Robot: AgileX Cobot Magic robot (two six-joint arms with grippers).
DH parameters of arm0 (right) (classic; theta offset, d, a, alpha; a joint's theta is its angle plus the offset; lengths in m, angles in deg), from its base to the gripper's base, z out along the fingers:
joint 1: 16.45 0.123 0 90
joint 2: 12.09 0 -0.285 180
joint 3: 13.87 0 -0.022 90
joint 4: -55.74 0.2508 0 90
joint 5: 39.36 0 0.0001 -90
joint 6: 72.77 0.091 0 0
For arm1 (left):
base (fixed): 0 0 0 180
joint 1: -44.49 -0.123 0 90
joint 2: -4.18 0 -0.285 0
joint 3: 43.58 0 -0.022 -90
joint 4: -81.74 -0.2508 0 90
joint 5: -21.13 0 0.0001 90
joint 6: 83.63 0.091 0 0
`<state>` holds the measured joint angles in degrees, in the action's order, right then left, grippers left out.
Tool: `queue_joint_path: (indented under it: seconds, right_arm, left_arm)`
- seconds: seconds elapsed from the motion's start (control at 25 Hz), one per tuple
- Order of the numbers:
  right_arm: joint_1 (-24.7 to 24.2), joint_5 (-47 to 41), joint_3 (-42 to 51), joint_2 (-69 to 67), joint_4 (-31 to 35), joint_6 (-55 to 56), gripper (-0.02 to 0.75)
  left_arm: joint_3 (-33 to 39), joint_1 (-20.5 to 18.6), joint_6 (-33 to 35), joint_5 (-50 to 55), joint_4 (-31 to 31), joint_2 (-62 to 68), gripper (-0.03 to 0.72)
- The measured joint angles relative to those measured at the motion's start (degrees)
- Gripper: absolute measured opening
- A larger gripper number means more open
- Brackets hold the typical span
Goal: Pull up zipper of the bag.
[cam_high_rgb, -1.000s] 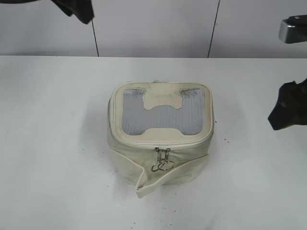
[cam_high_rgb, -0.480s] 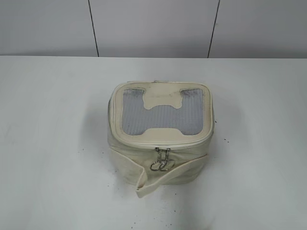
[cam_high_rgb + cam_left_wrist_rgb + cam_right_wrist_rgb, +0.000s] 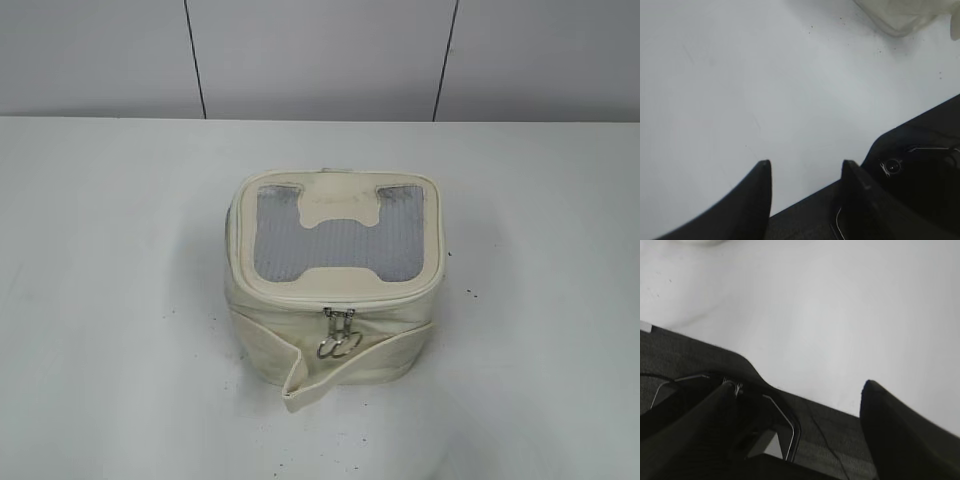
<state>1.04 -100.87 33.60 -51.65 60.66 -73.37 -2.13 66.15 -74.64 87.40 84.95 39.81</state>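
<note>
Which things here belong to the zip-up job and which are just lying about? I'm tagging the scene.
Job: bag; zipper, pulls hanging at the bag's front; left gripper and right gripper, both open, empty.
Lying about: table only.

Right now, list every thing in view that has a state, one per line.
bag: upright on the table, lid down.
zipper: looks closed along the front lid edge, both silver pulls hanging together at the front middle.
strap band: loose, its end sagging at the bag's front left.
left tool: open, over bare table, holding nothing.
right tool: open, holding nothing, away from the bag.
</note>
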Motion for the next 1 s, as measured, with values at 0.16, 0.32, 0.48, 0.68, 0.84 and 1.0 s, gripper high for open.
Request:
queue_joint_path:
  seconds: [0.16, 0.32, 0.48, 0.68, 0.84, 1.0]
  right_arm:
    - [0.0, 0.8, 0.8, 8.3, -0.1, 0.0, 0.573]
    - [0.0, 0.9, 0.8, 13.7, -0.4, 0.0, 0.573]
    - [0.0, 1.0, 0.9, 14.9, -0.5, 0.0, 0.573]
    - [0.0, 1.0, 0.9, 15.0, -0.5, 0.0, 0.573]
    - [0.0, 1.0, 0.9, 15.0, -0.5, 0.0, 0.572]
    - [0.0, 1.0, 0.9, 15.0, -0.5, 0.0, 0.572]
  left_arm:
    - [3.4, 0.0, 0.0, -2.5, 0.2, -11.8, 0.348]
    - [4.7, 0.0, 0.0, -4.6, 1.3, -19.9, 0.348]
    - [5.0, 0.0, 0.0, -4.8, 1.4, -22.0, 0.348]
    - [5.1, 0.0, 0.0, -4.9, 1.5, -22.0, 0.348]
    - [5.1, 0.0, 0.0, -4.9, 1.5, -22.0, 0.348]
    - [5.1, 0.0, 0.0, -4.9, 1.5, -22.0, 0.348]
